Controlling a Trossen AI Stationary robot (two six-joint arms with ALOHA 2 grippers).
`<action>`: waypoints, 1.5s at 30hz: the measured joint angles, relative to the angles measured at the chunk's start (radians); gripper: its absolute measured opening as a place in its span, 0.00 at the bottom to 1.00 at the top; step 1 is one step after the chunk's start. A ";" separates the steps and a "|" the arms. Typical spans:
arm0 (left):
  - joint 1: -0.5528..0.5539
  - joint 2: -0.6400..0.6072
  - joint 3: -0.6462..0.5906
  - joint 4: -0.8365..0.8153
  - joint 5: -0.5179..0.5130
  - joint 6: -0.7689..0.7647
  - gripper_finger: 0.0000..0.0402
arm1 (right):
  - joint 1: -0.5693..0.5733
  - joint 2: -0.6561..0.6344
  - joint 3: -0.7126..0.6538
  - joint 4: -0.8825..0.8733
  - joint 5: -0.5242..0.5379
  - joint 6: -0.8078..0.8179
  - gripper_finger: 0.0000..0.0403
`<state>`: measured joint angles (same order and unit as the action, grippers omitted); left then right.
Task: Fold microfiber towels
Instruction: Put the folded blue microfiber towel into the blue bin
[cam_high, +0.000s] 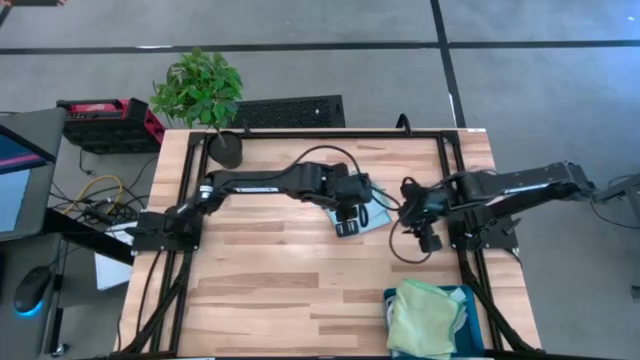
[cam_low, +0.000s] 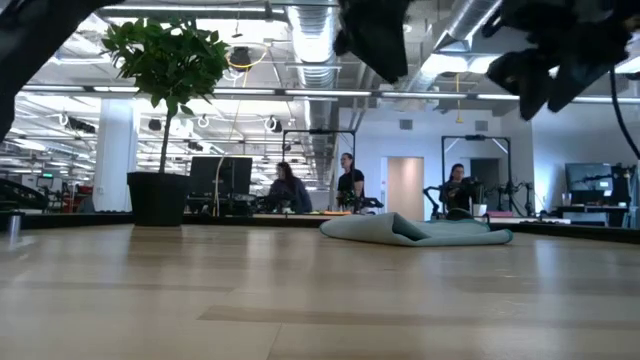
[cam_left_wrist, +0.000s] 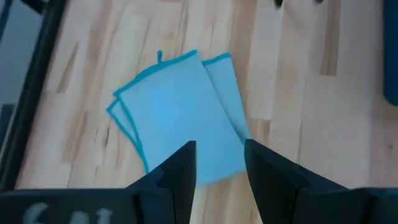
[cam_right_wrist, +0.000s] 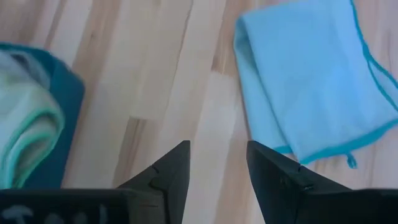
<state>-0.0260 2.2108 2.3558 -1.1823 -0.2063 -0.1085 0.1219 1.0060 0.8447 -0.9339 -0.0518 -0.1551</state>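
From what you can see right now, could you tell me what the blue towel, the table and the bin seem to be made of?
Blue towel: soft thin cloth, matte, with a stitched darker blue hem and a small hanging loop; it lies limp in folded layers.
Table: pale wood planks with visible grain and joints, a slight sheen.
Bin: looks like rigid plastic, dark teal and smooth, though that is less certain.

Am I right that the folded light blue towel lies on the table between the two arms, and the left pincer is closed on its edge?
Not quite. The light blue towel lies folded between the arms, but the left pincer is open above it and holds nothing, as the left wrist view shows.
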 joint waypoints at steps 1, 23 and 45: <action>-0.007 -0.013 0.000 -0.008 -0.009 -0.017 0.32 | 0.000 0.015 -0.006 0.008 0.000 0.001 0.45; -0.116 -0.152 -0.001 -0.097 -0.151 -0.217 0.32 | -0.053 0.404 -0.005 0.220 0.207 -0.181 0.57; -0.143 -0.151 -0.001 -0.130 -0.149 -0.275 0.32 | -0.226 0.650 0.000 0.340 0.036 -0.325 0.57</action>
<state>-0.1688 2.0594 2.3547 -1.3126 -0.3550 -0.3835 -0.1042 1.6561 0.8447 -0.5935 -0.0157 -0.4802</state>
